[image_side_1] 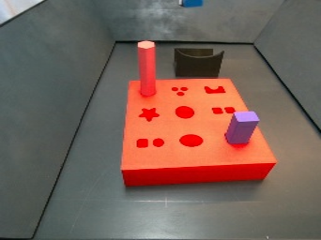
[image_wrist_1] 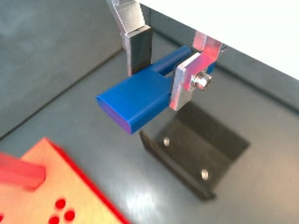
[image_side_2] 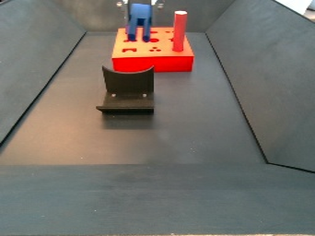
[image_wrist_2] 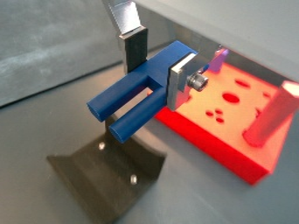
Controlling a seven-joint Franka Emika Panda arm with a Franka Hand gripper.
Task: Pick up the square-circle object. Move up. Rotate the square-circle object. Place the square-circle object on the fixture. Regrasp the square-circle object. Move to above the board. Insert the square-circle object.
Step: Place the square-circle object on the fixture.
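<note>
My gripper (image_wrist_1: 162, 70) is shut on the square-circle object (image_wrist_1: 135, 98), a dark blue block, and holds it in the air. In a wrist view its two legs (image_wrist_2: 122, 109) point away from the fingers. The dark fixture (image_wrist_1: 194, 150) stands on the floor below it, also seen in a wrist view (image_wrist_2: 105, 171). In a side view the block (image_side_2: 138, 20) hangs legs down, high above the floor near the fixture (image_side_2: 127, 88) and in front of the red board (image_side_2: 154, 63). In a side view only its lower tip (image_side_1: 191, 3) shows, above the fixture (image_side_1: 197, 62) and behind the board (image_side_1: 189, 141).
A tall red post (image_side_1: 146, 67) stands at the board's back left corner. A purple block (image_side_1: 242, 127) stands near its front right edge. Dark sloping walls (image_side_2: 43, 83) enclose the floor on both sides.
</note>
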